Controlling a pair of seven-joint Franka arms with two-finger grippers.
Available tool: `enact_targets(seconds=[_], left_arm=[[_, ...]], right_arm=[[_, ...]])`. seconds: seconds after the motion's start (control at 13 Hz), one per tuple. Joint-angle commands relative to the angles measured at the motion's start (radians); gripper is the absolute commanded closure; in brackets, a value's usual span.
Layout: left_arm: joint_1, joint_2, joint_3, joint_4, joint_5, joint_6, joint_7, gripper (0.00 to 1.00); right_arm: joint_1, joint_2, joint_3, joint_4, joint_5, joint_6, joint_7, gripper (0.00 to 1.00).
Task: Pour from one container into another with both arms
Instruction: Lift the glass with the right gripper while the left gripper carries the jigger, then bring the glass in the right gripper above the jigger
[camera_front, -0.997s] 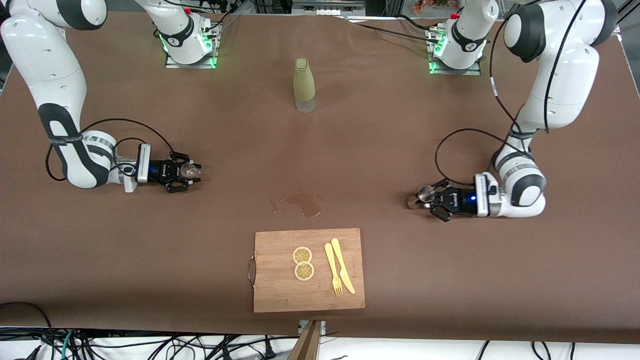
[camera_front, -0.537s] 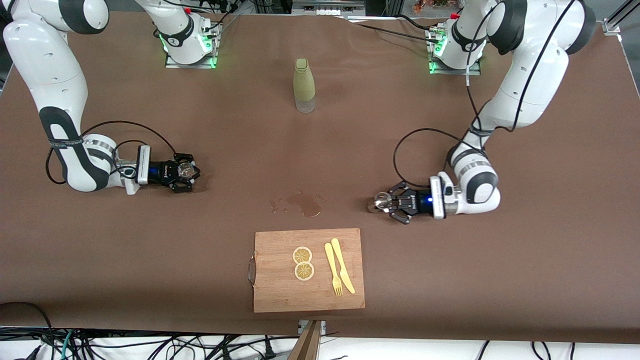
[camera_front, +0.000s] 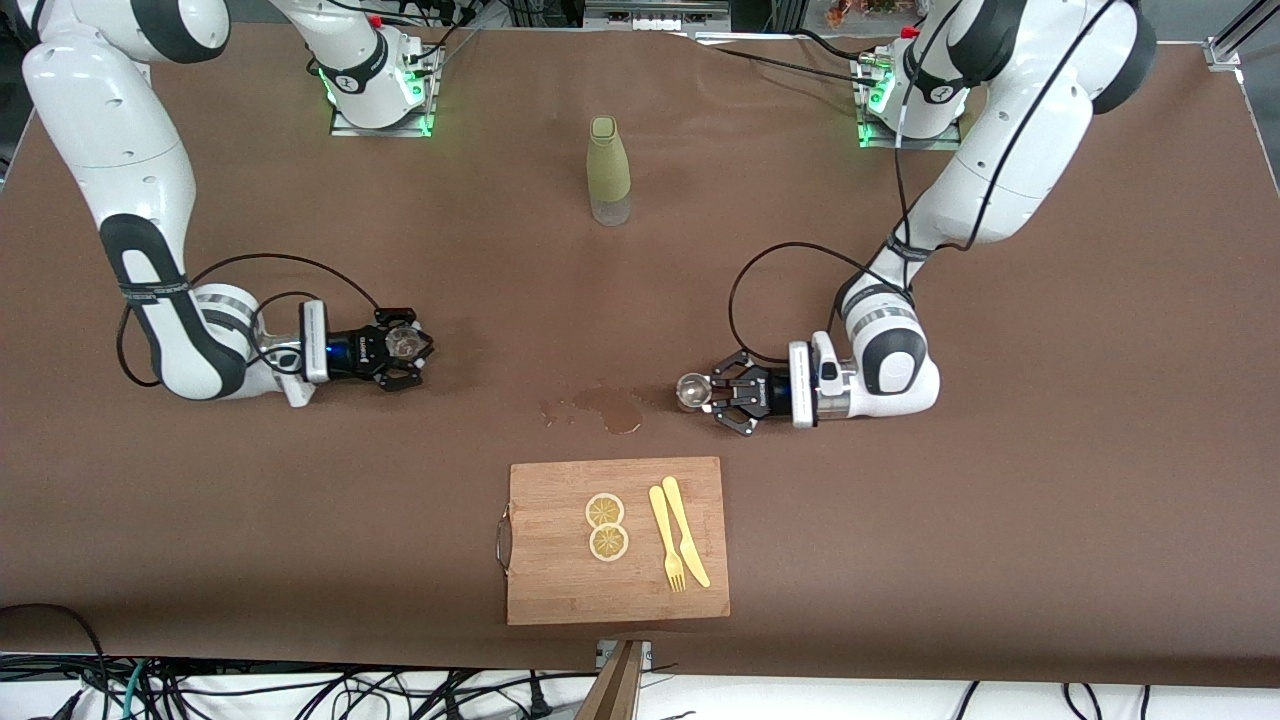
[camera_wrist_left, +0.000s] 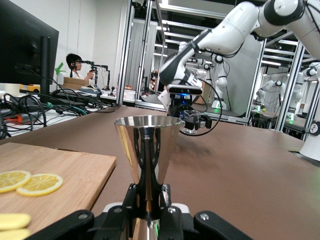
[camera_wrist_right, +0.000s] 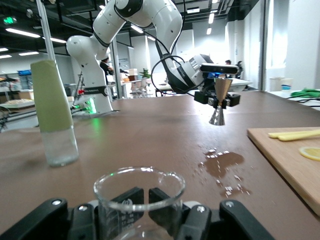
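My left gripper (camera_front: 715, 392) is shut on a steel jigger (camera_front: 690, 392), held upright low over the table beside a wet spill (camera_front: 605, 408). In the left wrist view the jigger (camera_wrist_left: 147, 145) stands between the gripper's fingers (camera_wrist_left: 126, 197). My right gripper (camera_front: 395, 348) is shut on a clear glass beaker (camera_front: 405, 344), low over the table toward the right arm's end. In the right wrist view the beaker (camera_wrist_right: 139, 192) fills the foreground, with the jigger (camera_wrist_right: 218, 102) facing it. The two containers are well apart.
A green-sleeved bottle (camera_front: 608, 172) stands mid-table, near the robots' bases. A wooden cutting board (camera_front: 560, 590) near the front edge carries two lemon slices (camera_front: 606, 526) and a yellow fork and knife (camera_front: 678, 545).
The left arm has carried the jigger toward the middle of the table, up to the spill. The right gripper has shifted slightly toward the middle with the beaker.
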Motion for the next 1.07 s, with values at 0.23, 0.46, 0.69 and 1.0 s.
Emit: enact_targets(seconds=[0.23,0.46,0.69,1.0], left_arm=[[-0.118,-0.006,-0.002,0.059,-0.075,0.124,0.041,1.0],[-0.176,0.015,0.002,0.108,-0.082,0.154,0.038,1.0],[-0.196,0.026,0.002,0.131,-0.092,0.181,0.022,1.0],[-0.222,0.051,0.002,0.168,-0.097,0.194,0.021,1.0]], right_arm=[[0.16,-0.118,-0.008,0.087,-0.006,0.027,0.34,1.0],[0.209,-0.189,-0.004,0.102,-0.033,0.089,0.531,1.0],[0.238,-0.206,-0.002,0.162,-0.134,0.096,0.684,1.0],[0.261,-0.232,-0.001,0.219,-0.257,0.093,0.873,1.0]])
